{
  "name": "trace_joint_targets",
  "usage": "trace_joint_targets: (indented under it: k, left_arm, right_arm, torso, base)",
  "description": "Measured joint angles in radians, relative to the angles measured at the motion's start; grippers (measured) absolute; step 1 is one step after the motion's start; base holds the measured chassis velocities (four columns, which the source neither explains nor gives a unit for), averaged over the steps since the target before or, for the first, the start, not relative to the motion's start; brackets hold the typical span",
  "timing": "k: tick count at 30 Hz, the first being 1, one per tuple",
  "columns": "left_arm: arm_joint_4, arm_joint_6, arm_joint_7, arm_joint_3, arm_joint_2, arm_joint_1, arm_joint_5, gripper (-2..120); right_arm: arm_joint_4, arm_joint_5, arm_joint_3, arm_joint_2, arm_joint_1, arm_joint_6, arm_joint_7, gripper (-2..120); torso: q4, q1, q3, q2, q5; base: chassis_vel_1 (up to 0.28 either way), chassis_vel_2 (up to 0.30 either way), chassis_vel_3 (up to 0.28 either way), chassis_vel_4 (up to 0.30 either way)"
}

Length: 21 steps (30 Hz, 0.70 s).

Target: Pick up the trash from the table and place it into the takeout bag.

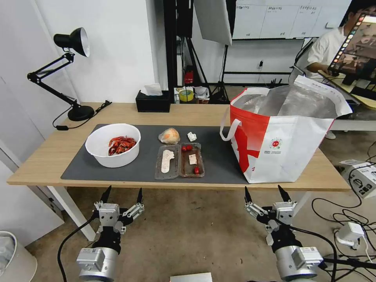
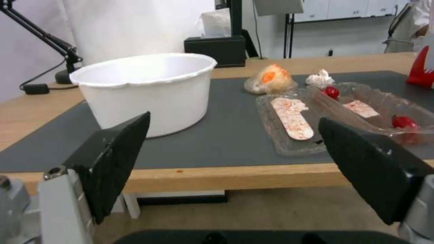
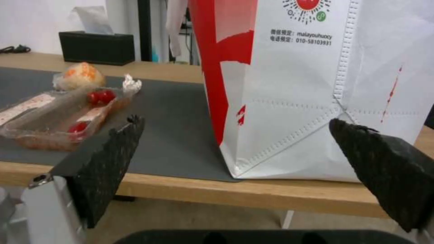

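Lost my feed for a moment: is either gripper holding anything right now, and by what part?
Nothing is held. The left gripper and right gripper both hang open in front of the table's near edge.

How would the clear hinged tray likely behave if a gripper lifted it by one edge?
The clear hinged tray looks thin, so it would probably flex. Lying open in two halves, one side may fold or droop at the hinge. The loose red scraps inside could slide or spill if it tilts.
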<state>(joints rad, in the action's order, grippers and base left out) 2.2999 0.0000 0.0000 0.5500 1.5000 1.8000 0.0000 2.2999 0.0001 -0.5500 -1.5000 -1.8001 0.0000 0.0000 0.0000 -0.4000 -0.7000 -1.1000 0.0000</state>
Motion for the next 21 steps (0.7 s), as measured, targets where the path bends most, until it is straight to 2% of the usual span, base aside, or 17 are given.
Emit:
trace_joint_targets:
  k: [21]
  left_arm:
    - [0.000, 0.000, 0.000, 0.000, 0.000, 0.000, 0.000, 100]
  right_arm:
    - [0.000, 0.000, 0.000, 0.000, 0.000, 0.000, 0.000, 100]
  torso:
    - [0.0000, 0.000, 0.000, 0.000, 0.0000]
  base:
    - [0.000, 0.000, 0.000, 0.000]
